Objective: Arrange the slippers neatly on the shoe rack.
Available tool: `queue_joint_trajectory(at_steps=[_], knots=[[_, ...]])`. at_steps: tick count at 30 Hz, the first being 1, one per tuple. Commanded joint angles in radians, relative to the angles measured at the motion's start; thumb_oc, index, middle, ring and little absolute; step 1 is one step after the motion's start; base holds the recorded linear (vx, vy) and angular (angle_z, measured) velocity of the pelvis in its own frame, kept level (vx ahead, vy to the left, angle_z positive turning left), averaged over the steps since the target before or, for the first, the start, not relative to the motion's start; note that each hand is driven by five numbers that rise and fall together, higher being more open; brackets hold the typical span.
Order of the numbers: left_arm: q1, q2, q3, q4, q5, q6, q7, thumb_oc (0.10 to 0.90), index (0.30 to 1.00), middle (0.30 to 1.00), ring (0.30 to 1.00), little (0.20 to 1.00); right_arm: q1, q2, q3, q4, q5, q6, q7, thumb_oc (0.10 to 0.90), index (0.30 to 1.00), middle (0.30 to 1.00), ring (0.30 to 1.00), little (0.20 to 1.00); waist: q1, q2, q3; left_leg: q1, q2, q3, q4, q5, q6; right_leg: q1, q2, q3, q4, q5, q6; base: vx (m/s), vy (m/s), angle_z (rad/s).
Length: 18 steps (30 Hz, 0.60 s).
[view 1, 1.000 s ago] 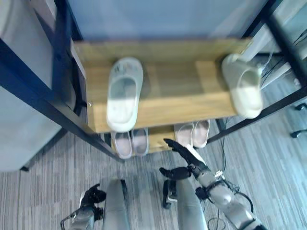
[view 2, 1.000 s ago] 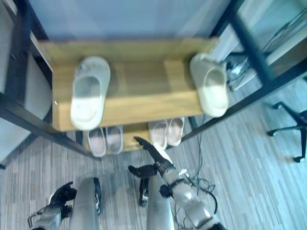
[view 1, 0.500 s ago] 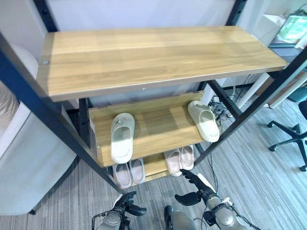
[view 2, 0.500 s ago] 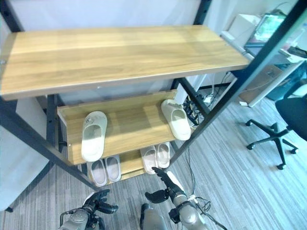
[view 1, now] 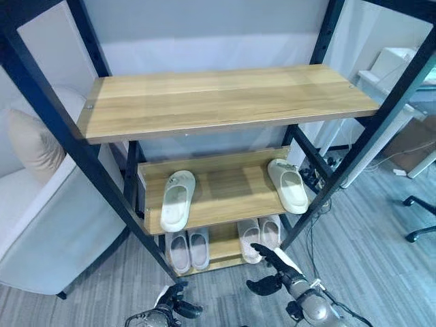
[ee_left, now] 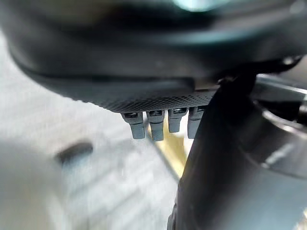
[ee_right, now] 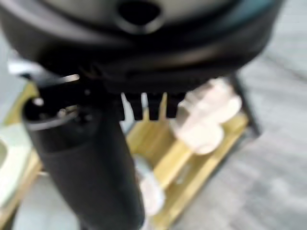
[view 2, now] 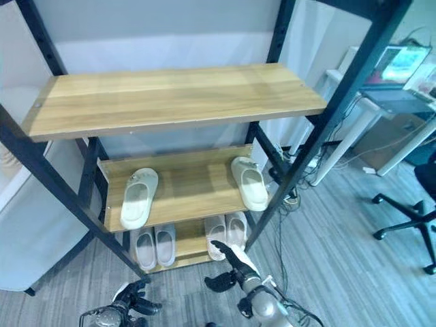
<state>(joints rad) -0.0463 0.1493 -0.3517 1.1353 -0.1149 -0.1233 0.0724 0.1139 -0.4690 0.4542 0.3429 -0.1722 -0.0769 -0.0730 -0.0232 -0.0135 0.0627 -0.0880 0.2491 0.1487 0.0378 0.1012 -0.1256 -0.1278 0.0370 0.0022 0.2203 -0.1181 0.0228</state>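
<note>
Middle shelf: two pale slippers, one left, other right, well apart.
Right hand: fingers straight, empty.
Left hand: fingers loose, empty.

There is one shoe rack with three wooden shelves. The top shelf carries nothing. The middle shelf carries two pale green slippers: one at the left and one at the right, well apart. The bottom shelf carries four pale pink slippers, set as two pairs: the left pair and the right pair. In total six slippers are on the rack. Beside the rack there is one light armchair with one beige cushion. Two robot hands show below: the left robot hand and the right robot hand.
</note>
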Motion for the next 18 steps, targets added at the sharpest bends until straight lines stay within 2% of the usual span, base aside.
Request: queue_joint_trajectory(at_steps=[1, 3, 7, 9, 11, 12, 13, 15, 18], knots=[[-0.085, 0.015, 0.009, -0.010, 0.015, -0.042, 0.006, 0.800, 0.900, 0.900, 0.900, 0.900, -0.029, 0.010, -0.054, -0.146, -0.001, -0.068, -0.034, 0.800, 0.900, 0.900, 0.900, 0.900, 0.009, -0.062, 0.005, -0.089, -0.076, -0.054, 0.008, 0.020, 0.014, 0.125, -0.038, 0.005, -0.126, -0.050, 0.062, -0.22, -0.061, -0.08], [-0.098, -0.002, 0.004, -0.007, 0.008, -0.044, 0.006, 0.800, 0.900, 0.900, 0.900, 0.900, -0.031, -0.003, -0.050, -0.138, -0.010, -0.066, -0.036, 0.800, 0.900, 0.900, 0.900, 0.900, 0.011, -0.069, 0.024, -0.108, -0.105, -0.098, 0.063, -0.001, 0.016, 0.114, -0.049, 0.000, -0.133, -0.027, 0.058, -0.26, -0.019, 0.04], [-0.091, -0.024, 0.007, -0.008, 0.018, -0.050, 0.004, 0.800, 0.900, 0.900, 0.900, 0.900, -0.019, -0.023, -0.046, -0.154, -0.020, -0.070, -0.023, 0.800, 0.900, 0.900, 0.900, 0.900, -0.001, -0.093, 0.031, -0.096, -0.146, -0.098, 0.253, -0.130, 0.040, 0.092, -0.094, -0.004, -0.166, 0.017, 0.062, -0.19, 0.054, 0.16], [-0.083, -0.031, 0.009, 0.004, 0.024, -0.049, 0.008, 0.800, 0.900, 0.900, 0.900, 0.900, -0.022, -0.027, -0.044, -0.158, -0.023, -0.074, -0.015, 0.800, 0.900, 0.900, 0.900, 0.900, -0.005, -0.092, 0.032, -0.081, -0.139, -0.105, 0.336, -0.167, 0.042, 0.090, -0.107, -0.008, -0.155, 0.015, 0.064, -0.06, 0.127, -0.11], [-0.080, -0.034, 0.003, 0.009, 0.032, -0.049, 0.009, 0.800, 0.900, 0.900, 0.900, 0.900, -0.024, -0.019, -0.038, -0.146, -0.023, -0.070, -0.012, 0.800, 0.900, 0.900, 0.900, 0.900, -0.009, -0.067, 0.028, -0.005, -0.147, -0.110, 0.238, -0.193, 0.053, 0.083, -0.098, -0.012, -0.132, 0.007, 0.072, 0.00, 0.135, 0.01], [-0.080, -0.034, 0.003, 0.009, 0.032, -0.049, 0.009, 0.800, 0.900, 0.900, 0.900, 0.900, -0.024, -0.019, -0.038, -0.146, -0.023, -0.070, -0.012, 0.800, 0.900, 0.900, 0.900, 0.900, -0.008, -0.067, 0.029, -0.003, -0.147, -0.109, 0.237, -0.192, 0.053, 0.084, -0.098, -0.012, -0.132, 0.007, 0.072, 0.04, 0.158, 0.06], [-0.083, -0.031, -0.003, 0.017, 0.048, -0.047, 0.017, 0.800, 0.900, 0.900, 0.900, 0.900, -0.035, -0.002, -0.029, -0.122, -0.013, -0.067, -0.006, 0.800, 0.900, 0.900, 0.900, 0.900, -0.017, -0.059, 0.014, 0.022, -0.178, -0.120, 0.168, -0.214, 0.058, 0.075, -0.110, -0.002, -0.116, 0.012, 0.086, 0.04, 0.171, 0.01], [-0.090, -0.025, -0.008, 0.012, 0.055, -0.048, 0.023, 0.800, 0.900, 0.900, 0.900, 0.900, -0.043, 0.003, -0.023, -0.115, 0.002, -0.069, -0.001, 0.800, 0.900, 0.900, 0.900, 0.900, -0.017, -0.053, 0.008, 0.034, -0.192, -0.118, 0.139, -0.217, 0.061, 0.074, -0.118, 0.001, -0.112, 0.013, 0.092, 0.03, 0.167, -0.03], [-0.091, 0.015, -0.007, -0.040, 0.052, -0.062, 0.035, 0.800, 0.900, 0.900, 0.900, 0.900, -0.071, 0.023, 0.004, -0.103, 0.024, -0.082, 0.017, 0.800, 0.900, 0.900, 0.900, 0.900, -0.011, -0.029, -0.011, 0.079, -0.226, -0.103, 0.059, -0.213, 0.082, 0.071, -0.149, 0.001, -0.113, 0.030, 0.114, 0.00, 0.165, -0.04]])
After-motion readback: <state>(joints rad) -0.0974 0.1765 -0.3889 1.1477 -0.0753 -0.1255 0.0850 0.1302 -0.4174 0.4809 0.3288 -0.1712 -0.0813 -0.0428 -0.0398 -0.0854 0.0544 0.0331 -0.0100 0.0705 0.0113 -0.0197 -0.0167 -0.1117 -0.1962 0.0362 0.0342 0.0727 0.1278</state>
